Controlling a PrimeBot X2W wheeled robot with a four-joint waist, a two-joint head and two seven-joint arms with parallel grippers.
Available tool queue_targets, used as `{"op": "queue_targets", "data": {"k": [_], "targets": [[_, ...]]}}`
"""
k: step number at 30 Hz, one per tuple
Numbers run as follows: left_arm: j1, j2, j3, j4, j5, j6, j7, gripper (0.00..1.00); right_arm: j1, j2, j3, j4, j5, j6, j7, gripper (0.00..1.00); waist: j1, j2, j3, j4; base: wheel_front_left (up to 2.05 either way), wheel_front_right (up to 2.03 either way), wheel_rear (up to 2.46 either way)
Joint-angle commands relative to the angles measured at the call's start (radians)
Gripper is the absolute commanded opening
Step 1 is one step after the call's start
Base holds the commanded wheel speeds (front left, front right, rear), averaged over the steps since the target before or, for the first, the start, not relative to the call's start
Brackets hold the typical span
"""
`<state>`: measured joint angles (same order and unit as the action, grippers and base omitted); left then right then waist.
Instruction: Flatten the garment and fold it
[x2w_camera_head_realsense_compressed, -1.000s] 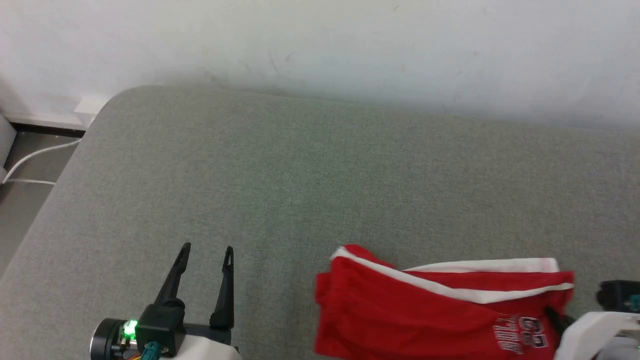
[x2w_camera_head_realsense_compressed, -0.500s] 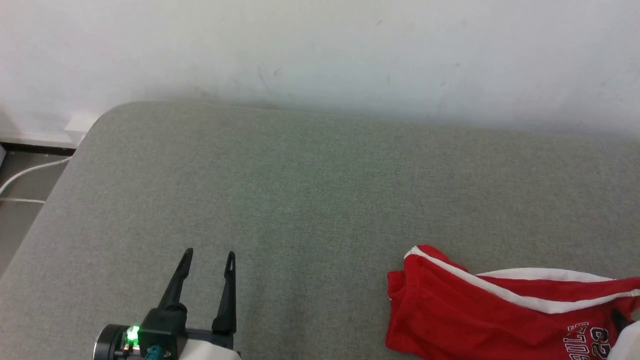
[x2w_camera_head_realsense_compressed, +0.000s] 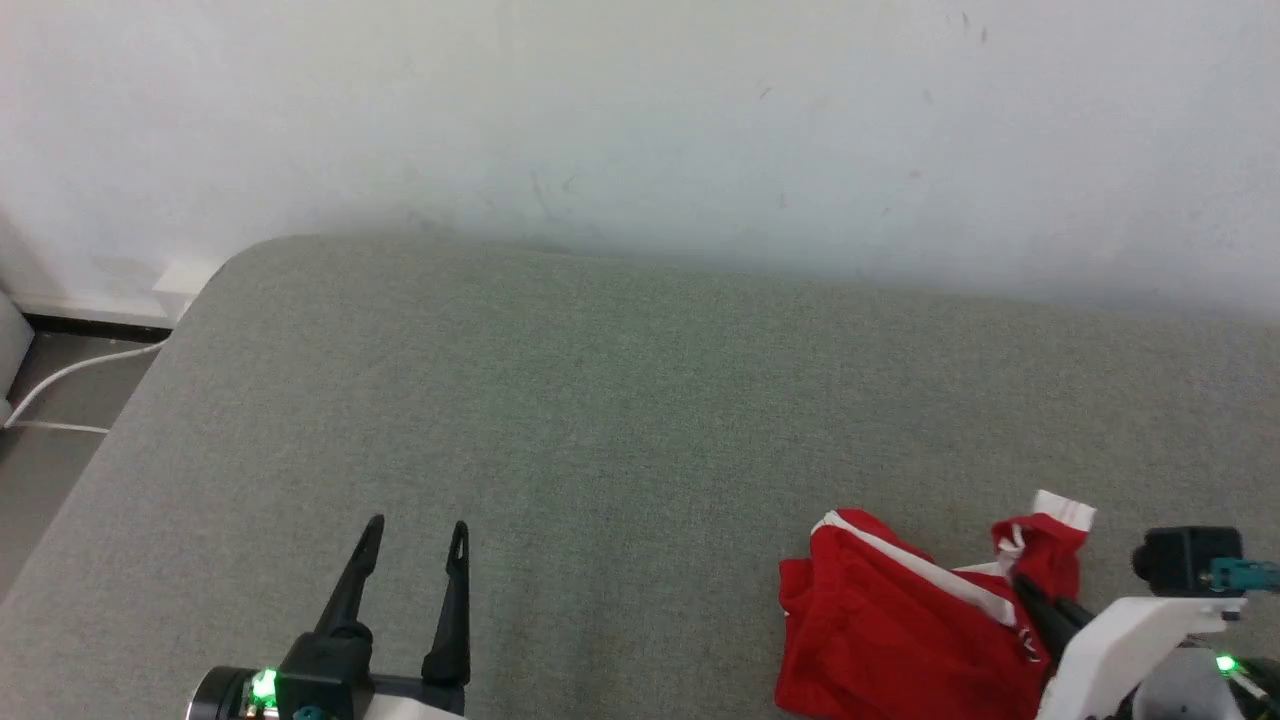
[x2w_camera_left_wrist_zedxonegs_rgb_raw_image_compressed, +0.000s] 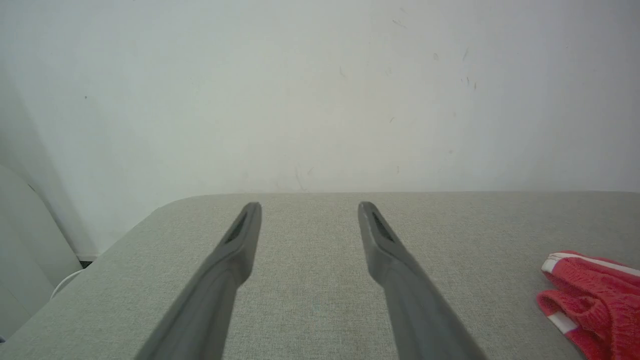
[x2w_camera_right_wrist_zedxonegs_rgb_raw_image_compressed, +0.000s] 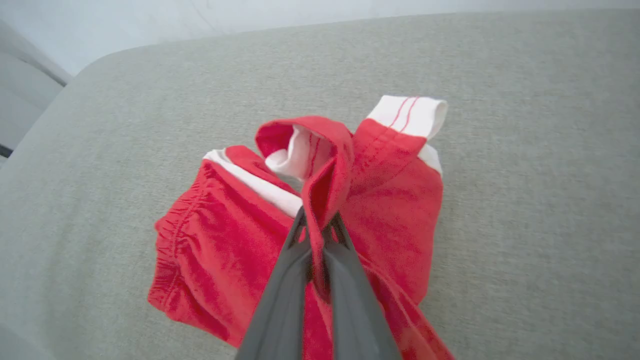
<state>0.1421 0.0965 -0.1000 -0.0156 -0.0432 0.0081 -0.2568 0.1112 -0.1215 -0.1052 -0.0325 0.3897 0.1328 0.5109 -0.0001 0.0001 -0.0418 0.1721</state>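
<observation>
The garment (x2w_camera_head_realsense_compressed: 880, 630), bright red shorts with white trim, lies bunched at the lower right of the grey padded table (x2w_camera_head_realsense_compressed: 600, 400). My right gripper (x2w_camera_head_realsense_compressed: 1022, 583) is shut on a fold of the red cloth and holds a leg end with its white band raised above the rest. In the right wrist view the fold of the garment (x2w_camera_right_wrist_zedxonegs_rgb_raw_image_compressed: 215, 240) is pinched between the tips of the right gripper (x2w_camera_right_wrist_zedxonegs_rgb_raw_image_compressed: 317, 225), and the gathered waistband lies to the left. My left gripper (x2w_camera_head_realsense_compressed: 415, 527) stands open over bare table at the lower left, well apart from the garment (x2w_camera_left_wrist_zedxonegs_rgb_raw_image_compressed: 590, 295). The left gripper (x2w_camera_left_wrist_zedxonegs_rgb_raw_image_compressed: 310, 206) holds nothing.
A white wall runs behind the table's far edge. The table's rounded corner (x2w_camera_head_realsense_compressed: 230, 270) is at the upper left, with floor and a white cable (x2w_camera_head_realsense_compressed: 70, 375) beyond it. Bare grey surface stretches between the two grippers and toward the wall.
The right gripper has pulled the shorts' right leg up and leftward, bunching the spread cloth; the lettering is now hidden. The head camera also shifted. The left gripper stayed open in place.
</observation>
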Motion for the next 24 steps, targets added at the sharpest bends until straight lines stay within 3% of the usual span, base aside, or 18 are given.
{"op": "queue_targets", "data": {"k": [1,9,21,22,23,24], "targets": [[0.013,-0.004,0.004,-0.002,0.006,-0.007,-0.005,1.00,0.008,0.008,0.010,-0.012,0.008,-0.002,0.005,0.00,0.0001,-0.0001,-0.004,0.006,0.00,0.00,0.00],[0.020,-0.009,0.003,-0.006,0.009,-0.010,-0.005,1.00,-0.022,0.065,0.137,-0.044,0.049,-0.002,0.051,0.00,0.0001,-0.0001,0.001,0.035,0.00,0.00,0.00],[-0.010,-0.015,-0.004,0.000,0.011,-0.025,-0.005,1.00,-0.146,0.071,0.254,0.190,0.006,-0.002,-0.045,0.00,0.0001,-0.0001,0.056,0.088,0.00,0.00,0.00],[-0.014,-0.016,-0.006,0.000,0.012,-0.026,-0.005,1.00,-0.154,0.071,0.264,0.206,-0.009,-0.002,-0.051,0.44,0.0001,-0.0001,0.061,0.092,0.00,0.00,0.00],[-0.017,-0.017,-0.007,0.001,0.012,-0.026,-0.005,1.00,-0.160,0.071,0.271,0.223,-0.025,-0.002,-0.057,1.00,0.0001,-0.0001,0.065,0.094,0.00,0.00,0.00],[-0.020,-0.017,-0.009,0.001,0.012,-0.026,-0.005,1.00,-0.166,0.071,0.281,0.239,-0.038,-0.002,-0.062,1.00,0.0001,-0.0001,0.069,0.096,0.00,0.00,0.00]]}}
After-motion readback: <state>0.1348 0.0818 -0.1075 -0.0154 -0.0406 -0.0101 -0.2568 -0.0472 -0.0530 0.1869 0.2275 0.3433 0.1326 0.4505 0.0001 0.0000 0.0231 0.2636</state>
